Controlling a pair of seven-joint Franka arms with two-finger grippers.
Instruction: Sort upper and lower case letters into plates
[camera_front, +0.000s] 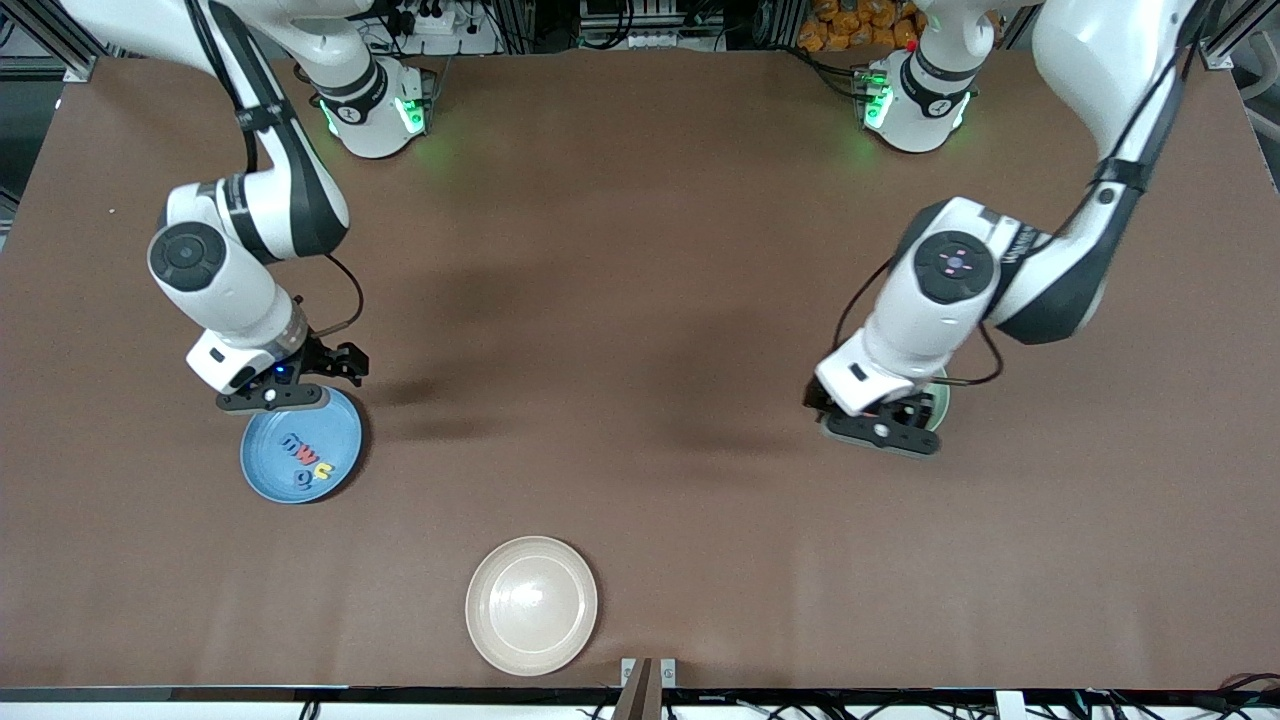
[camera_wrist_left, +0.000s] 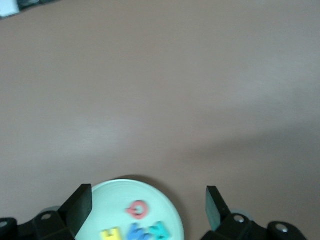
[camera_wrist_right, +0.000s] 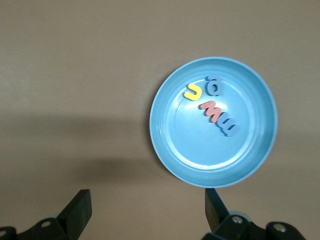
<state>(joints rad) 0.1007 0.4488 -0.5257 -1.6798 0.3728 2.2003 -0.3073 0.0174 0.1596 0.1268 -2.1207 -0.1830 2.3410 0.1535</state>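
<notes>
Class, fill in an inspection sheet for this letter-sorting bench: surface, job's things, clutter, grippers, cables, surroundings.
Surface: brown table, no loose letters seen.
Job's things: blue plate holds four letters; mint plate holds at least four letters.
Clutter: cream plate, bare.
Grippers: right gripper open over the table beside the blue plate; left gripper open over the mint plate.
Cables: black cables along both arms.
Surroundings: frame rails, equipment past the bases.

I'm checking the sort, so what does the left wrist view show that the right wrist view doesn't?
Only the left wrist view: the mint plate with a red letter, a yellow one and blue ones, under the open left gripper. Only the right wrist view: the blue plate holding four letters, below the open right gripper. Both: bare brown table.
</notes>
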